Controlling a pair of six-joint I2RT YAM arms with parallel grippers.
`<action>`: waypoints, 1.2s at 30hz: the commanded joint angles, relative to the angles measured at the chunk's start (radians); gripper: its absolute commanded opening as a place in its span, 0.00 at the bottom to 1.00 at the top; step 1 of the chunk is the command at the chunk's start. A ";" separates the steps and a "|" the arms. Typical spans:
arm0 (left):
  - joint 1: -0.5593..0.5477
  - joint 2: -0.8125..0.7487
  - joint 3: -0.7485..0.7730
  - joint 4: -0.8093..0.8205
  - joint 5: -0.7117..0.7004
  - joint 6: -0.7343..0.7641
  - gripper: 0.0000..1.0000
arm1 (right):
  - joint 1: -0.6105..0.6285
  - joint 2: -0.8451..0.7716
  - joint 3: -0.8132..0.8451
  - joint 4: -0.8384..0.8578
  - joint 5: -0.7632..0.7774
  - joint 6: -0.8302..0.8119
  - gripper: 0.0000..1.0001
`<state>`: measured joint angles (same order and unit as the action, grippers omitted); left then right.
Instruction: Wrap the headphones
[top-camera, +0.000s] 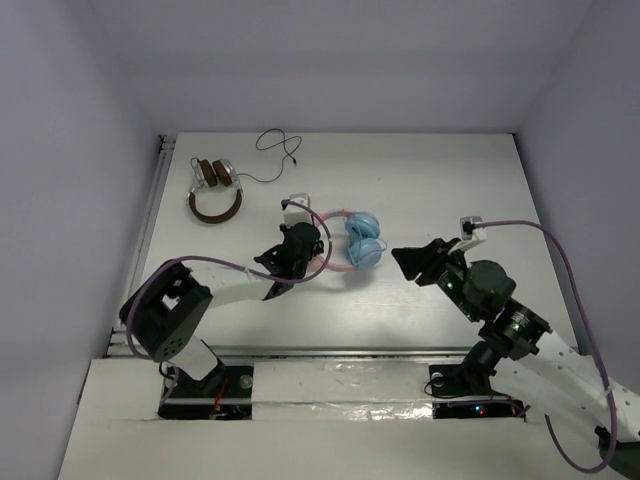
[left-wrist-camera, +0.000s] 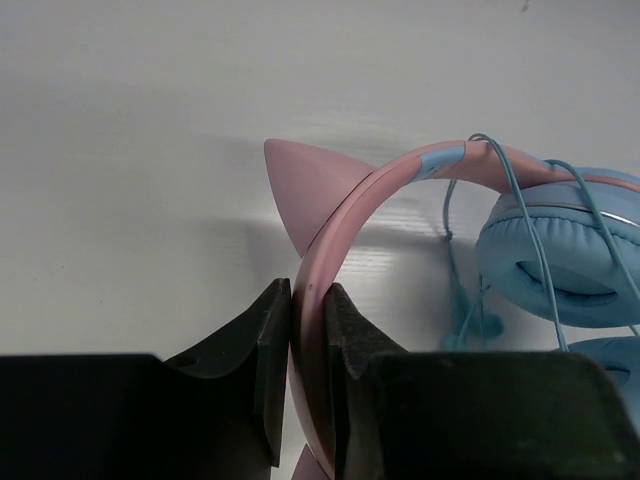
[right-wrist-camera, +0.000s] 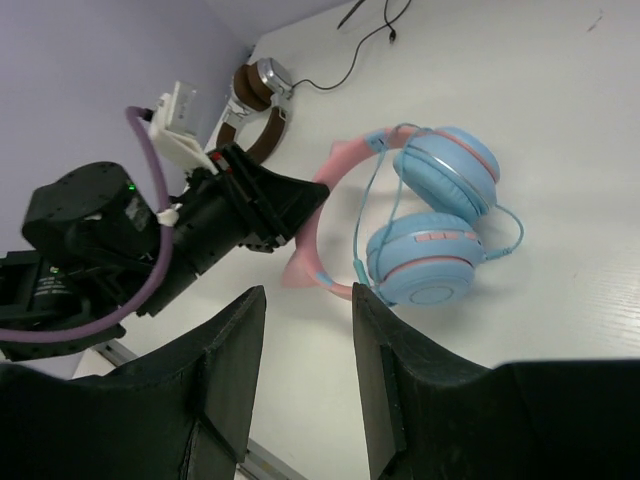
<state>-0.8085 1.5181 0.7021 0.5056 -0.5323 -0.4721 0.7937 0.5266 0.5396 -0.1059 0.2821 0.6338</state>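
Item: headphones (top-camera: 357, 243), middle of table (top-camera: 480, 180), pink band (left-wrist-camera: 335, 245) pinched by left gripper (left-wrist-camera: 308, 330); right gripper (right-wrist-camera: 305, 340) spread, empty (near the cups (right-wrist-camera: 445, 165)); cable (left-wrist-camera: 460, 310) looped over band and cups, seemingly mostly wound, loose end unclear.

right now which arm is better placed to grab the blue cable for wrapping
Right. The right fingers stand open and empty, facing the ear cups and the cable. The left fingers are shut on the pink headband, pinning the headphones.

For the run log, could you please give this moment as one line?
left end effector: shut on headphones, at headband | right end effector: open, empty
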 joint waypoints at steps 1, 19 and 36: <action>0.017 0.031 0.068 0.140 0.049 -0.016 0.00 | 0.007 0.032 0.003 0.089 -0.017 -0.025 0.46; 0.081 0.093 0.090 0.059 0.071 -0.039 0.82 | 0.007 0.066 0.057 0.058 0.020 -0.036 0.52; 0.081 -0.601 0.103 -0.419 0.049 -0.011 0.99 | 0.007 -0.129 0.195 -0.198 0.349 0.009 1.00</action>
<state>-0.7288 0.9550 0.7544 0.2298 -0.4709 -0.5007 0.7937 0.4011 0.6834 -0.2333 0.5510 0.6250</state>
